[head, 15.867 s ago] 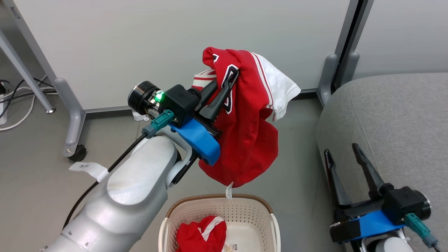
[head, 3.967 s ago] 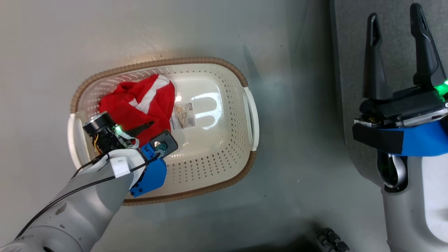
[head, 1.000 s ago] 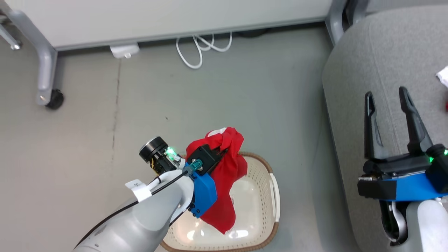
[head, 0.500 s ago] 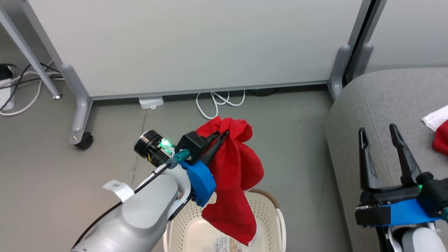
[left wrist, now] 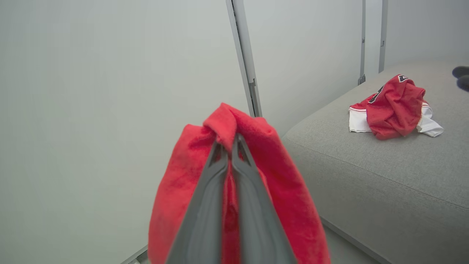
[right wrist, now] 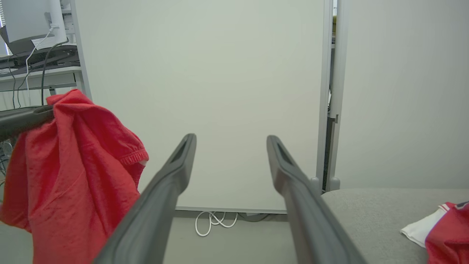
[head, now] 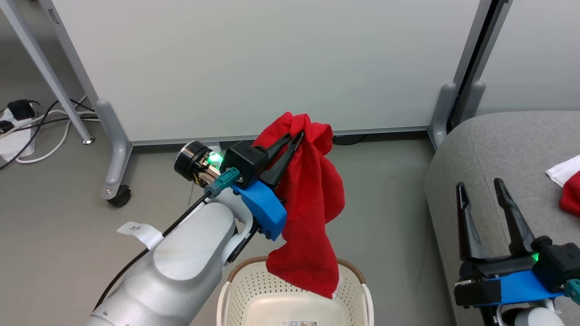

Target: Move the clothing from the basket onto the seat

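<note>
Carry: plain red fabric garment (head: 312, 199) hangs from the left claw (head: 297, 136), which is pinched tight on a bunched fold, with the hem just above the cream perforated plastic basket with brown woven-look rim (head: 351, 270)
Technique: the swing to the large grey upholstered sofa (head: 498, 145) looks safest with the hem lifted clear of rim and cushion edge, letting go only over the seat
Right claw (head: 478, 183): spread wide, empty, above the sofa's near edge
Left wrist view: red jersey with white sleeves (left wrist: 395, 106) lies crumpled on the sofa with free cushion beside it; the head view catches just its corner
Head view: hem over basket, a relation the wrist cameras cannot give
</note>
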